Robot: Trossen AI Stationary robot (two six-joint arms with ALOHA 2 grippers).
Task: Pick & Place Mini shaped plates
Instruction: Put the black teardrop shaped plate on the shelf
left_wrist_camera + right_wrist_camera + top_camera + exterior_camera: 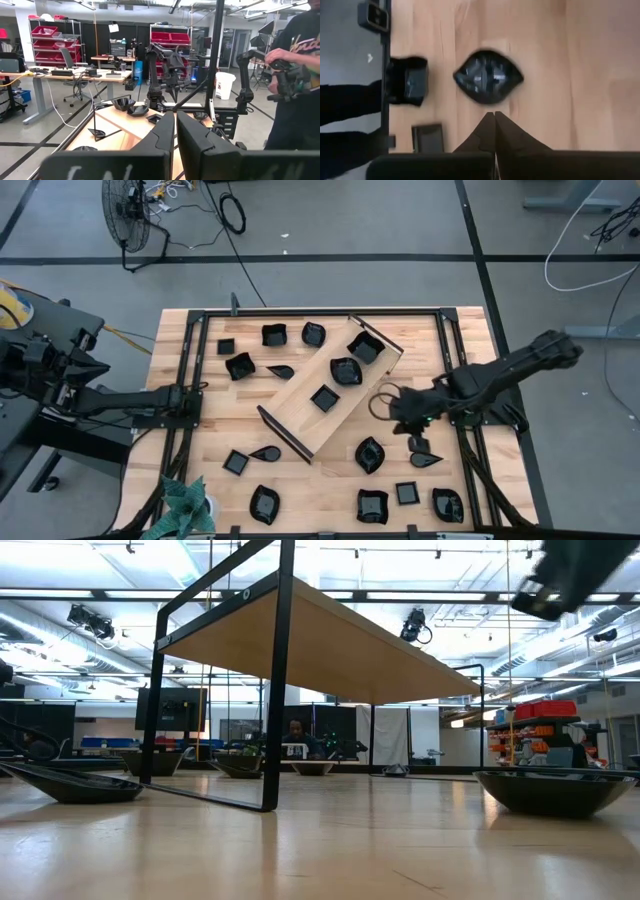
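Observation:
Several black mini shaped plates lie around a long light-wood raised shelf that sits slantwise mid-table. Three plates rest on it, among them a square one (324, 397). My right gripper (402, 423) hangs shut and tipped downward just right of the shelf, touching nothing. In the right wrist view its shut fingertips (494, 116) point at a leaf-shaped plate (488, 82) lying flat on the wood; this is the leaf plate (369, 454) in the high view. My left gripper (175, 131) waits shut and level at the table's left edge (185, 395).
A wavy-rimmed square plate (409, 81) and a small square plate (427, 136) lie by the black frame bar at the near edge. A teardrop plate (424, 460) lies close to my right gripper. A teal plant (185, 505) stands at the near left corner. A person (295, 75) stands at the table's near side.

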